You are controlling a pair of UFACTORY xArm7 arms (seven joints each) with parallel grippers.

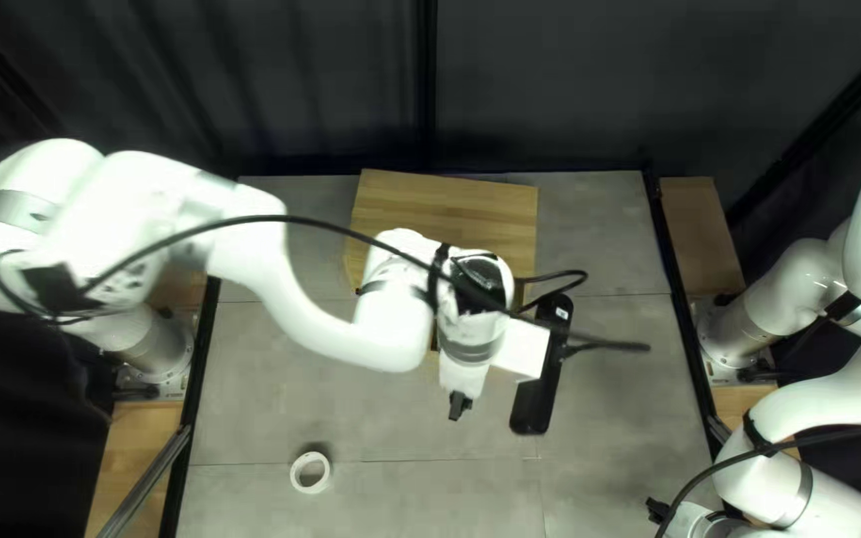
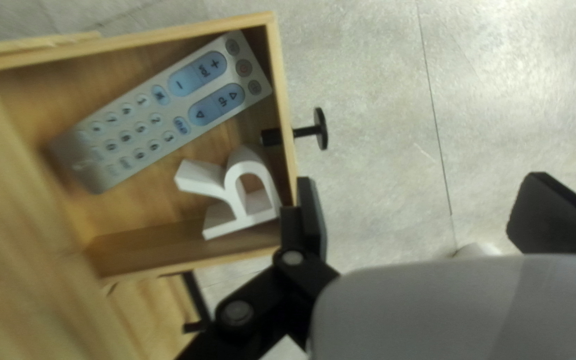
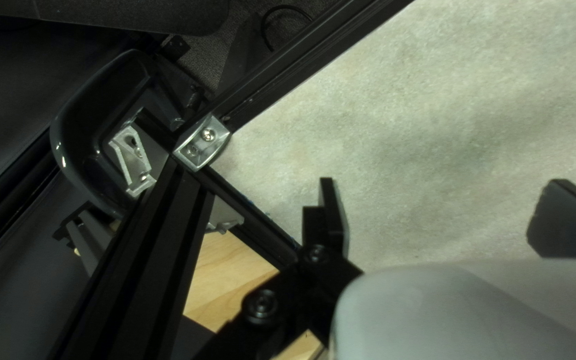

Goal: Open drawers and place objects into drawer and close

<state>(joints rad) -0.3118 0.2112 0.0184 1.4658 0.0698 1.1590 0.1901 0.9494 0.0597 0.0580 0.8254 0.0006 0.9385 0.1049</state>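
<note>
My left jaws (image 1: 460, 406) stand wide apart and grasp nothing; one finger (image 2: 311, 207) appears just beside the front wall of an open wooden drawer (image 2: 285, 100), though contact cannot be told. Within this drawer lie the task's things: a grey remote control (image 2: 161, 110), set diagonally with its blue-tinted keys upward, and beside it a white letter-shaped block (image 2: 235, 193), near the front wall on the side closer to that finger. A black knob (image 2: 321, 129) projects from the drawer front. In the top left view, taking twelve o'clock toward the dark curtain (image 1: 301, 80), the wooden cabinet (image 1: 445, 209) lies at twelve o'clock from my left jaws, partly hidden by my arm. At two o'clock, a long black object (image 1: 535, 399) fixed to my left arm hangs over the grey table (image 1: 251, 399); at eight o'clock, well apart, is a white ring (image 1: 294, 472). At four o'clock are my right jaws (image 1: 658, 510), likewise spread wide, with nothing held between the fingers. Beside them, the right wrist view shows black rails (image 3: 161, 233) meeting at a silver corner bracket (image 3: 201, 143), with pale wood (image 3: 225, 273) beyond the table's edge.
</note>
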